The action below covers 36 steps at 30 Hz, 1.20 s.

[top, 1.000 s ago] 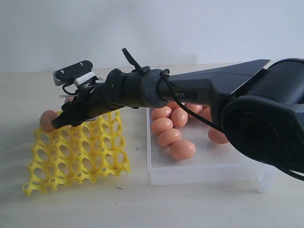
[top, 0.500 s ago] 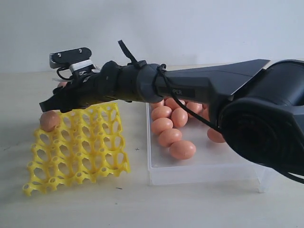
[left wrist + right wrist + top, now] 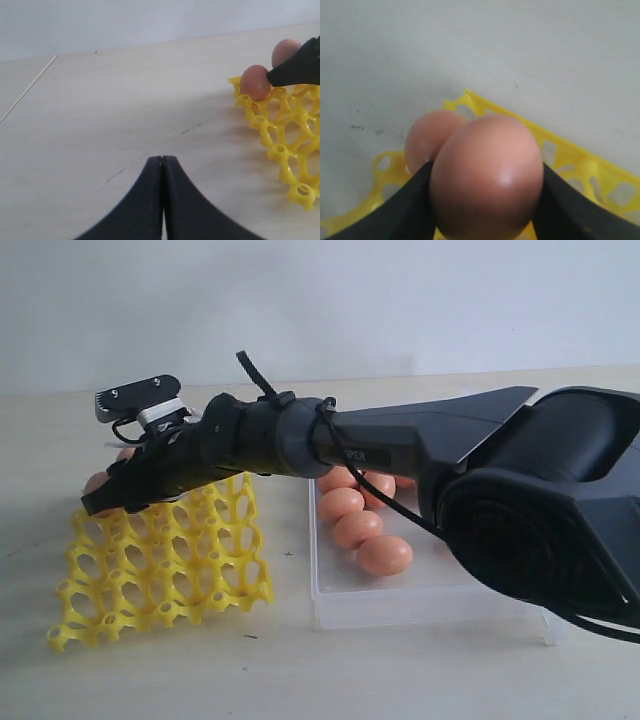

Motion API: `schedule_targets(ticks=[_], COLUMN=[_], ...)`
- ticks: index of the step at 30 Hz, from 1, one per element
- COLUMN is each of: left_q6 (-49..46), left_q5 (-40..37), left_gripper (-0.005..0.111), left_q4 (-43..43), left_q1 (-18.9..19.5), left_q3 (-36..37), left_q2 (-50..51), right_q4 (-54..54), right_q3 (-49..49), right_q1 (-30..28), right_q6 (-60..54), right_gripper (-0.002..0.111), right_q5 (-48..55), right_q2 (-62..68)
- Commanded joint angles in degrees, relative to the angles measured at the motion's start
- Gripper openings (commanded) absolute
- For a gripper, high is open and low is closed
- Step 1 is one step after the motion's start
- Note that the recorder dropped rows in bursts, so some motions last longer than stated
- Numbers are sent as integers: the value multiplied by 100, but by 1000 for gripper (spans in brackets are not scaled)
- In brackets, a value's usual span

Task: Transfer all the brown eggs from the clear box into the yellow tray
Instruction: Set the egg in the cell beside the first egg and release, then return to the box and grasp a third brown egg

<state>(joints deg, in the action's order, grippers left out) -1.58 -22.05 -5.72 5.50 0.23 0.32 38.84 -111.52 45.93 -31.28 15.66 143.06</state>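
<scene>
My right gripper (image 3: 486, 169) is shut on a brown egg (image 3: 487, 175), which fills the gap between the two black fingers. It hangs low over the far left corner of the yellow tray (image 3: 170, 570), reaching across from the right (image 3: 105, 498). A second brown egg (image 3: 426, 136) sits in the tray's corner cell just beyond the held one, and also shows as the egg (image 3: 256, 82) in the left wrist view. Several brown eggs (image 3: 357, 528) lie in the clear box (image 3: 430, 590) to the right of the tray. My left gripper (image 3: 162, 159) is shut and empty, well above bare table.
The right arm's long black body (image 3: 420, 445) stretches over the clear box and hides its far part. The tray's other cells (image 3: 190, 540) show no eggs. Pale table (image 3: 125, 100) lies left of the tray.
The right gripper, with the egg, first rose and shifted left above the tray, then came down toward the far left corner cells. The left gripper stayed shut and still.
</scene>
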Motion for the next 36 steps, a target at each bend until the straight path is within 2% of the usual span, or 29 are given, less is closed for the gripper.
schedule_targets(ticks=[1, 6, 12, 20, 30, 33, 36], left_q6=[30, 30, 30, 30, 30, 30, 30], left_q5=[47, 47, 47, 47, 47, 47, 47], left_gripper=[0, 0, 0, 0, 0, 0, 0], left_q4=[-7, -7, -7, -7, -7, -7, -7], left_q1=[-37, -37, -37, -37, -37, -37, -37], left_q3=[-23, -23, -23, -23, -23, -23, -23], left_q2=[-32, -32, -32, -32, -32, -32, -32], right_q4=[-190, -482, -1266, -3596, -5647, -5685, -5707], right_q3=[-43, -43, -43, 151, 1791, 2371, 2877], right_q1=[3, 3, 3, -171, -746, -1003, -1217], right_q6=[-64, -64, 199, 2309, 3905, 3933, 3323], right_gripper=[53, 65, 68, 68, 68, 68, 68], right_q5=[18, 166, 664, 1710, 3426, 3795, 4098], right_q2=[-33, -43, -364, -1455, -3017, -3236, -3294])
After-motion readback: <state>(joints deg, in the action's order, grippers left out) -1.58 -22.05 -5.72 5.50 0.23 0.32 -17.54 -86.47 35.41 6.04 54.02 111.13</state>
